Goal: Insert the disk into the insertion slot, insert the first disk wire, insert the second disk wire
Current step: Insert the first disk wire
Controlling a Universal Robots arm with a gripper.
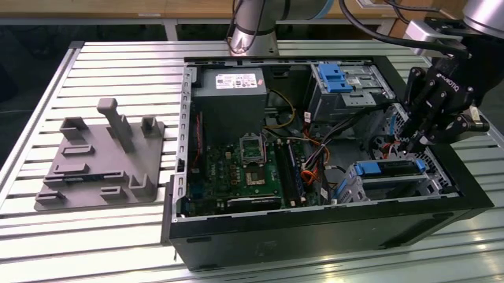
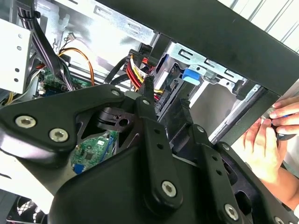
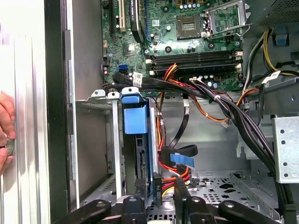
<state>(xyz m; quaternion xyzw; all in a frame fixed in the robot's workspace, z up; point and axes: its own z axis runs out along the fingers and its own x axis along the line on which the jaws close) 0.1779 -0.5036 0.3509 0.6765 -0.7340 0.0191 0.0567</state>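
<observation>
Disk (image 1: 390, 168) is seated in the drive cage (image 1: 393, 186), at the corner of the case (image 1: 315, 236) on the exterior view's right, nearest that camera. The blue carrier is seen flush with the cage mouth in the first wrist view.

Gripper (image 1: 414, 144) is lowered inside the case, just behind the disk's rear edge. A black plug (image 3: 157, 184) with red and yellow wires (image 3: 170, 170) is seen right at its tip. Whether the gripper is spread or pinching the plug cannot be told, nor whether the plug is seated.

Risks noted:
- Plug tilted against the disk's socket: if it is pressed home askew, the contacts are likely bent or the plug is half-seated.
- Thick wire bundle (image 3: 243, 126) crosses close above the cage, and a flat cable with a blue tab (image 3: 182, 158) lies just beside the plug. Either could be snagged or dragged by the arm.
- A push along the cage could shift the disk in its carrier.
- A person's hands hold a small object just outside the case wall. Contact is possible if the arm swings outward.
</observation>
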